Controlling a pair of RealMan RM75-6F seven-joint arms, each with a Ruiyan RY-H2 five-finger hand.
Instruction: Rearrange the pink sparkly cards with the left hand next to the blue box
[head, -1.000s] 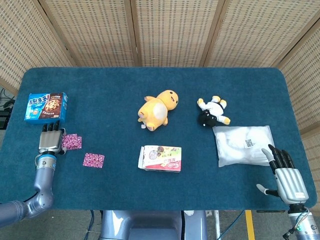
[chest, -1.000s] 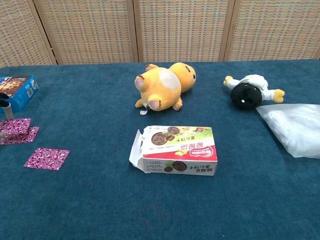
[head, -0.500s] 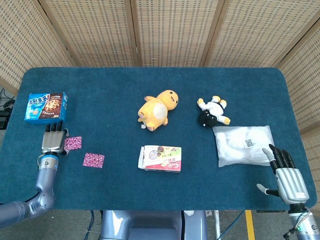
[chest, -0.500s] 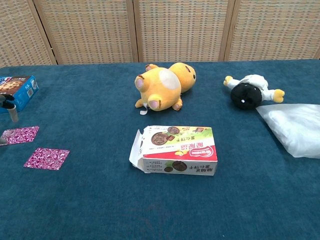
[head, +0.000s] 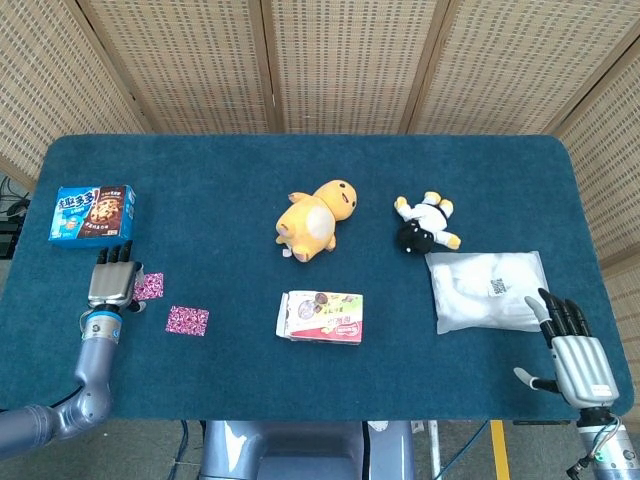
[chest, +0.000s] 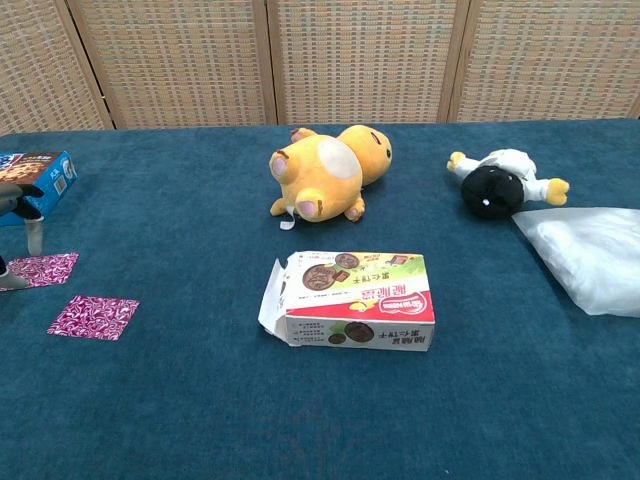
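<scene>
The blue box (head: 92, 213) lies flat at the table's far left and shows at the left edge in the chest view (chest: 35, 180). One pink sparkly card (head: 151, 287) lies just below it (chest: 44, 269). My left hand (head: 110, 284) hovers over that card's left edge with its fingers (chest: 31, 236) straight and pointing at the box, holding nothing. A second pink card (head: 187, 320) lies apart, nearer the front (chest: 93, 316). My right hand (head: 575, 362) is at the front right corner, fingers spread, holding nothing.
A yellow plush (head: 316, 219) and a black-and-white plush (head: 426, 224) lie mid-table. A snack carton (head: 321, 316) lies on its side in front of them. A white plastic bag (head: 488, 290) sits by the right hand.
My left hand has moved slightly to the right. The card under it showed two overlapping layers a second ago and now shows as one.
</scene>
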